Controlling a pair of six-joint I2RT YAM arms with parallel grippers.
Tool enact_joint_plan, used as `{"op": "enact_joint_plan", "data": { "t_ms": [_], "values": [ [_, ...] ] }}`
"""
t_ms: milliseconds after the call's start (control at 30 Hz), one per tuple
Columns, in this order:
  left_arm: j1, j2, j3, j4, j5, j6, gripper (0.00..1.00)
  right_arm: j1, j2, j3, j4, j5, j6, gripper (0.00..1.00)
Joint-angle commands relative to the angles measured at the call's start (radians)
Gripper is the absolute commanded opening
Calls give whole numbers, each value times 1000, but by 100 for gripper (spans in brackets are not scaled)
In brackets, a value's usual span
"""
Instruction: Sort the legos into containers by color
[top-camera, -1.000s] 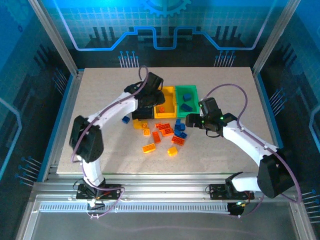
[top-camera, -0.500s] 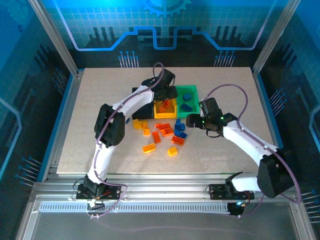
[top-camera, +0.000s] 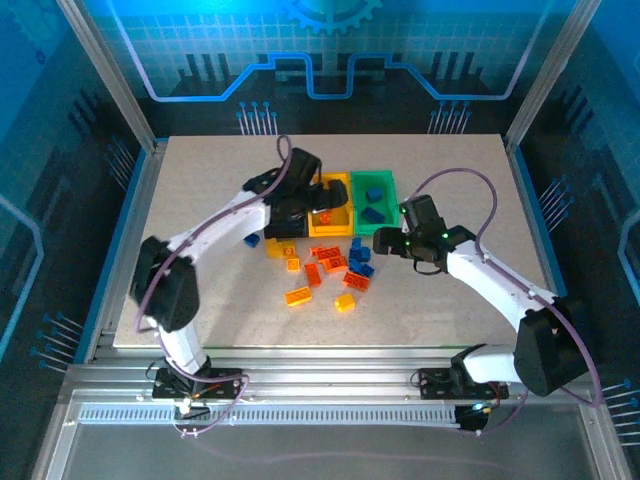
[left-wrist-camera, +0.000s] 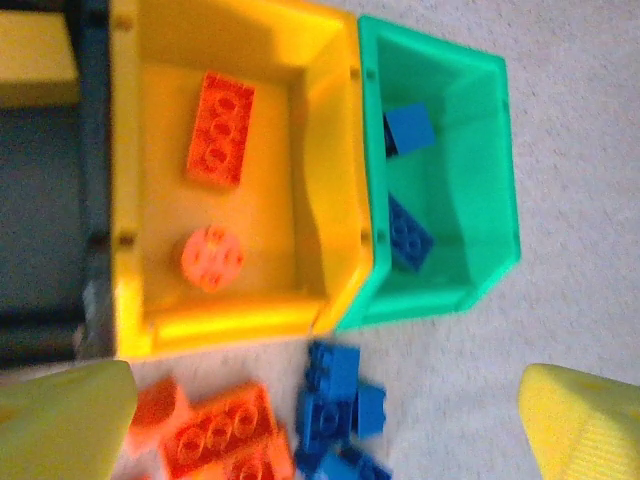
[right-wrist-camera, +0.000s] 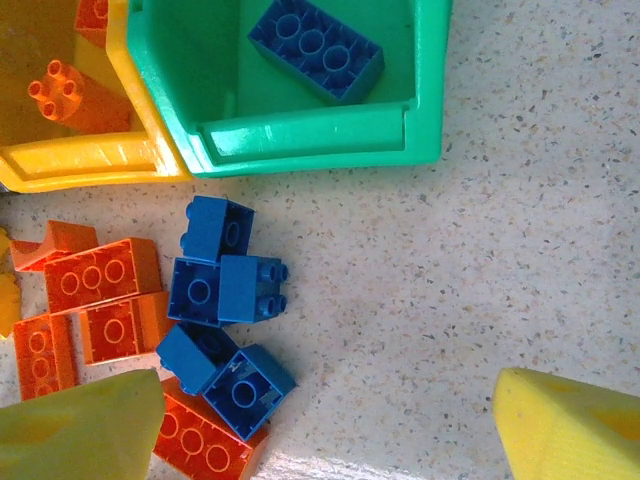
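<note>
The table (top-camera: 450, 170) carries the joined yellow bin (left-wrist-camera: 275, 130) and green bin (left-wrist-camera: 480, 200), with the loose legos (top-camera: 325, 270) scattered just in front. The left gripper (left-wrist-camera: 325, 425) hangs by the yellow bin, jaws spread, holding nothing. The right gripper (right-wrist-camera: 325, 430), jaws spread too, hovers to the right of the blue cluster (right-wrist-camera: 225, 320). I'd have it straddle one outer blue brick rather than the clump. The right wrist view separates touching bricks that blur into one patch from overhead.
</note>
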Motion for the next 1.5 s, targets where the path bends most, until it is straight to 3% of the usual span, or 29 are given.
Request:
{"op": "enact_joint_plan", "data": {
  "t_ms": [0, 233, 567, 767, 867, 1067, 1233, 1467],
  "values": [
    [-5, -149, -202, -58, 70, 39, 99, -20, 5, -9, 0, -12, 6, 87],
    [-80, -295, -468, -123, 87, 123, 99, -20, 38, -15, 23, -33, 16, 87],
    [-272, -164, -485, -151, -172, 205, 93, -20, 68, 4, 23, -34, 15, 87],
    [-308, -106, -480, -158, -331, 205, 87, -21, 57, 1, 13, -25, 9, 86],
    [-308, -88, -496, -132, -335, 204, 86, -21, 53, 1, 11, -23, 6, 87],
    [-311, -23, -511, -115, -292, 182, 66, -24, 52, 3, 9, -22, 5, 87],
    [-332, -18, -531, -108, -252, 154, 61, -26, 50, 1, 9, -22, 6, 87],
    [-347, -38, -530, -131, -282, 116, 41, -27, 51, 4, 11, -24, 10, 87]
  ]
}}
